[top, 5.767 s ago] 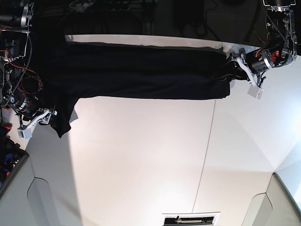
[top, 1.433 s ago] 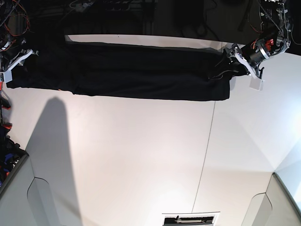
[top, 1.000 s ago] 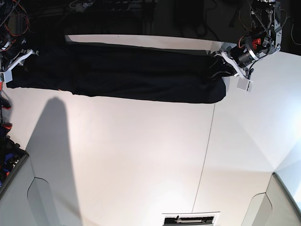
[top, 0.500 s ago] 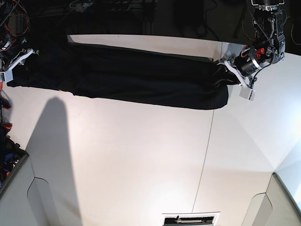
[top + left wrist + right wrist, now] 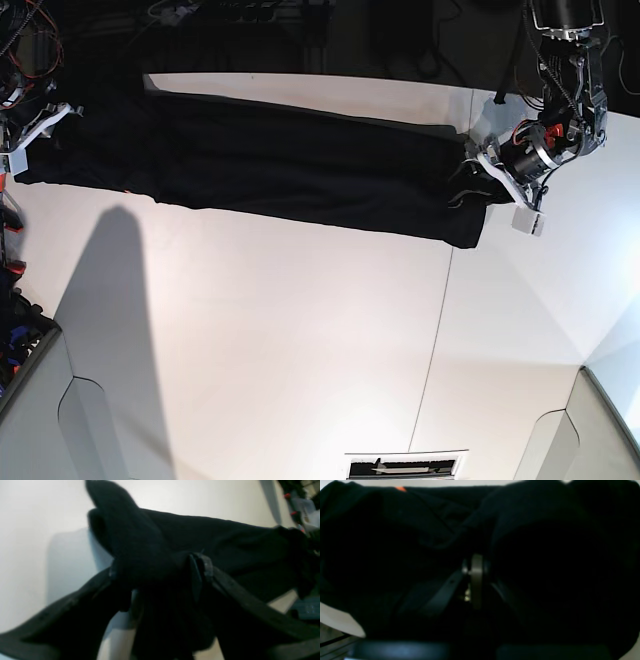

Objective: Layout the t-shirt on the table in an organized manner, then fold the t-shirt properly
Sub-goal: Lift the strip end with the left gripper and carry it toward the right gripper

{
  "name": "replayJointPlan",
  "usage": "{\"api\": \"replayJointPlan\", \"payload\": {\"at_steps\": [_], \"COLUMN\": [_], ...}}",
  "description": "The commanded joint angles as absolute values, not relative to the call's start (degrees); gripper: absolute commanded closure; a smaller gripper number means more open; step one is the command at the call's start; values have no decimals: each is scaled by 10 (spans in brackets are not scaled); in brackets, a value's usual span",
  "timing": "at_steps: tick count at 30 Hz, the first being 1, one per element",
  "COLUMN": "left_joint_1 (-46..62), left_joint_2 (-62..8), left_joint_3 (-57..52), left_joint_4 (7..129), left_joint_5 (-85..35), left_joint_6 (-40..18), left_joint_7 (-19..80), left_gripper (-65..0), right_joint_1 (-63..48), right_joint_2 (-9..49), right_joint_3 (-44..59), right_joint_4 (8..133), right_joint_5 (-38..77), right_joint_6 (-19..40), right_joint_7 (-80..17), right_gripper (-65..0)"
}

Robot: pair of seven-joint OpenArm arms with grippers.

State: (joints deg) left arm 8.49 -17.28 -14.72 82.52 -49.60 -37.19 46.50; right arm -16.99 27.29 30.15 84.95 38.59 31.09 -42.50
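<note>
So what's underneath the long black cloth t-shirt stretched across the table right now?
The black cloth t-shirt lies on the smooth white table; bare tabletop shows around it. Whatever is beneath the cloth is covered, including the table's dark seam running under it.

right claw (image 5: 476, 580) buried in dark t-shirt (image 5: 300, 165) folds; shirt graphic hidden, wrist views blurred.

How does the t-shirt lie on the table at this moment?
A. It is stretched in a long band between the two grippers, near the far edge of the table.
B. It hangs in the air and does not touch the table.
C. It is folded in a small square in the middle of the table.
A: in the base view the t-shirt runs as a long dark band from the right gripper to the left gripper, along the far part of the table.
</note>
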Motion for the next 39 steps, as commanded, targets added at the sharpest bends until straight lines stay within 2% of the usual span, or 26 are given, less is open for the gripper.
{"api": "replayJointPlan", "payload": {"at_steps": [1, 5, 6, 7, 9, 10, 22, 27, 39], "left_joint_1": [78, 74, 71, 69, 65, 65, 55, 52, 48], "left_joint_2": [-178, -164, -159, -153, -142, -139, -141, -175, -274], "left_joint_3": [-150, -150, -150, -150, -150, -150, -192, -208, -208], "left_joint_4": [824, 799, 797, 796, 796, 796, 796, 796, 806], "left_joint_5": [-500, -498, -495, -483, -460, -450, -383, -383, -397], "left_joint_6": [-366, -364, -364, -364, -364, -365, -366, -366, -370], "left_joint_7": [456, 442, 441, 440, 434, 427, 408, 407, 437], "left_gripper": [-367, -361, -330, -264, -75, 0, 0, 0, 0], "right_joint_1": [-170, -170, -170, -170, -170, -170, -170, -165, -165], "right_joint_2": [284, 284, 284, 284, 284, 284, 286, 286, 286], "right_joint_3": [306, 306, 306, 306, 306, 306, 306, 306, 306], "right_joint_4": [855, 855, 855, 855, 855, 855, 855, 866, 952], "right_joint_5": [388, 388, 388, 388, 388, 388, 413, 438, 441], "right_joint_6": [313, 313, 313, 313, 313, 313, 313, 330, 328], "right_joint_7": [-427, -427, -427, -427, -427, -427, -418, -425, -437], "right_gripper": [0, 0, 0, 0, 0, 0, 0, 0, 0]}}
